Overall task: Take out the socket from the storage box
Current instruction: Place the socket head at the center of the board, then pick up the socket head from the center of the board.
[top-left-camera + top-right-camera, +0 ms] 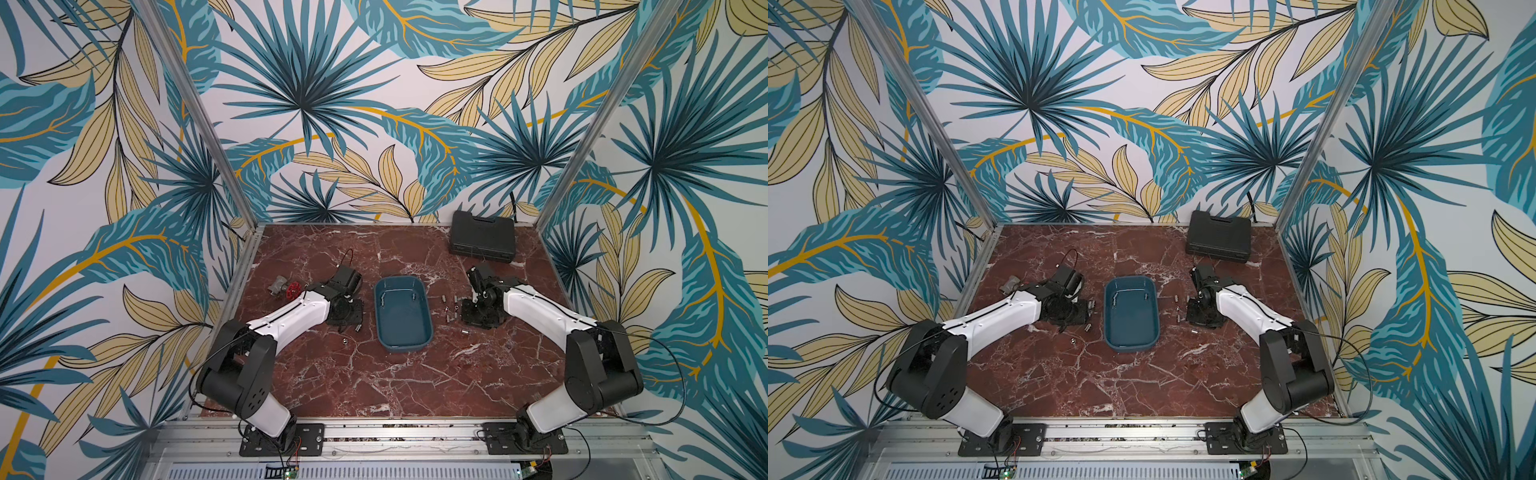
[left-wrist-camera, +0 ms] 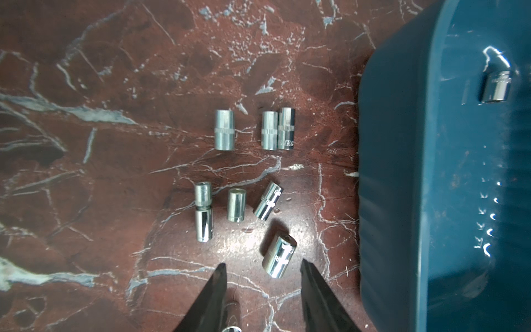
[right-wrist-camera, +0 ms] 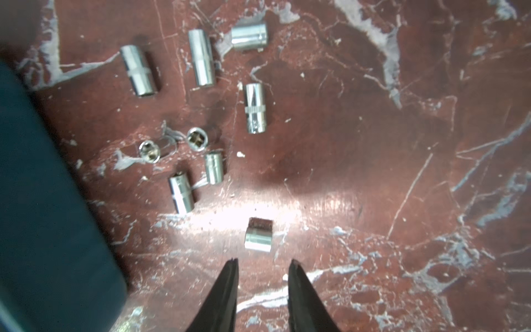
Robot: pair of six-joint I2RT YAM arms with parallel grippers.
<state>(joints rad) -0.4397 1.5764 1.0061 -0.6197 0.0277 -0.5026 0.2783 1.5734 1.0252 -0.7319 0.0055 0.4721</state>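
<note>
While both top views show the storage box [image 1: 401, 328] mid-table with one socket [image 1: 414, 296] lying by its far right-hand wall, the left wrist view shows the left gripper [image 2: 263, 263] parted and empty over loose sockets [image 2: 225, 130]; the right wrist view shows the right gripper [image 3: 263, 260] narrowly open, empty too. Best clear the rim, then straddle the socket squarely.

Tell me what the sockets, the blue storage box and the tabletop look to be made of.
Sockets: likely chrome-plated steel, mirror-bright with sharp highlights and knurled bands. Storage box: apparently moulded plastic, teal, semi-gloss, rounded corners, rolled rim. Tabletop: red-brown marble look with white veins; stone or print, cannot tell.
</note>
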